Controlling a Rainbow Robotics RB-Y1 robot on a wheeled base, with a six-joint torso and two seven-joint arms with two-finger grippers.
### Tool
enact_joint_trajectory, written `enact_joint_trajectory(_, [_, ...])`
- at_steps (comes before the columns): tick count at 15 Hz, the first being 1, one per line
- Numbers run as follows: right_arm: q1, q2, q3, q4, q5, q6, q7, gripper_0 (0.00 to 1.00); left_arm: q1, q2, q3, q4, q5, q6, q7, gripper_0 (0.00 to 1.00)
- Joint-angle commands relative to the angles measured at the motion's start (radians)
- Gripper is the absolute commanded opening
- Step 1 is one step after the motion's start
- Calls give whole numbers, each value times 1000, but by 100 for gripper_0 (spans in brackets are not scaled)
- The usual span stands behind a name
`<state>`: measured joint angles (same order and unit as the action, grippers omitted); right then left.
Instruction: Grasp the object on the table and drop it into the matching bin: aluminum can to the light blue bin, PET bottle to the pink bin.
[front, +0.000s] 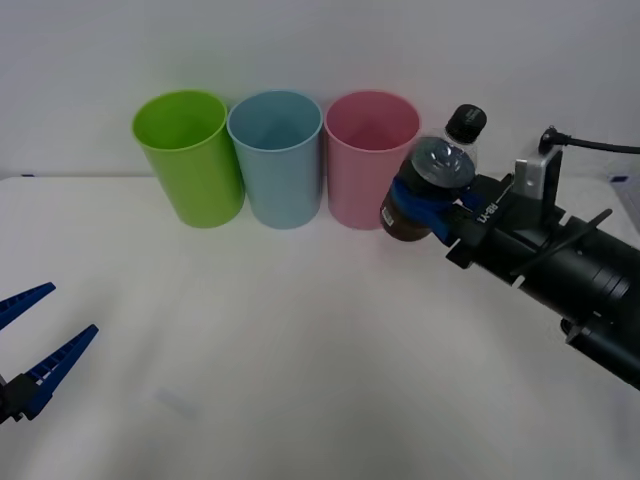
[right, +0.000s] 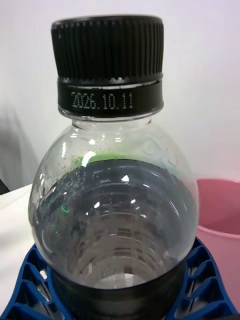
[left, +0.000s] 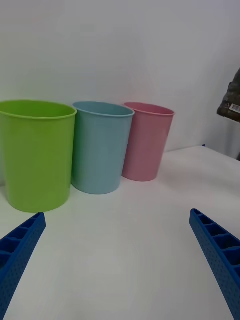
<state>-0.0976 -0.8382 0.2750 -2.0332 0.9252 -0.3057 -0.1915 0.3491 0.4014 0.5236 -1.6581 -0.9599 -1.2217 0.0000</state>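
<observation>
The right gripper (front: 428, 205), its blue ribbed fingers clamped around the body of a small clear plastic bottle (front: 432, 185) with a black screw cap and a dark brown-grey lower part, holds that bottle in the air above the wide, plain white tabletop (front: 300, 340), just beside the right side of the tall, round, slightly tapered pink plastic bin (front: 368, 160). In the front view the bottle is tilted, its cap pointing up and away toward the wall, and its dark lower body overlaps the pink bin's right wall near mid-height; whether they touch cannot be told. In the right wrist view the bottle (right: 112, 200) stands close before the camera, gripped low on both sides by the blue fingers (right: 32, 280), with the cap printed 2026.10.11 and the pink bin's rim (right: 220, 187) showing behind it. The pink bin stands in a row at the back of the table, touching or nearly touching a tall round light blue plastic bin (front: 277, 158), with a lime green plastic bin (front: 190, 157) of the same shape farthest to the robot's left. The left gripper (front: 35, 345) hovers high above the near left edge of the table, well apart from the bins, its jaws spread wide and holding nothing; its two blue fingers (left: 20, 245) frame the three bins in the left wrist view.
</observation>
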Motion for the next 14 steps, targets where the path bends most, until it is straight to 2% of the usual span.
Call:
enact_joint_trajectory(1, [-44,-55,-11,16,-78,-1,-6,0,0,0,0,0,0,0,0,100])
enact_joint_trajectory(6, [-154,-55,-2,133,-117,-1,-9,0,0,0,0,0,0,0,0,100])
enact_joint_trajectory(14, [-367,47,81,349,-104,-15,-9,0,0,0,0,0,0,0,0,100])
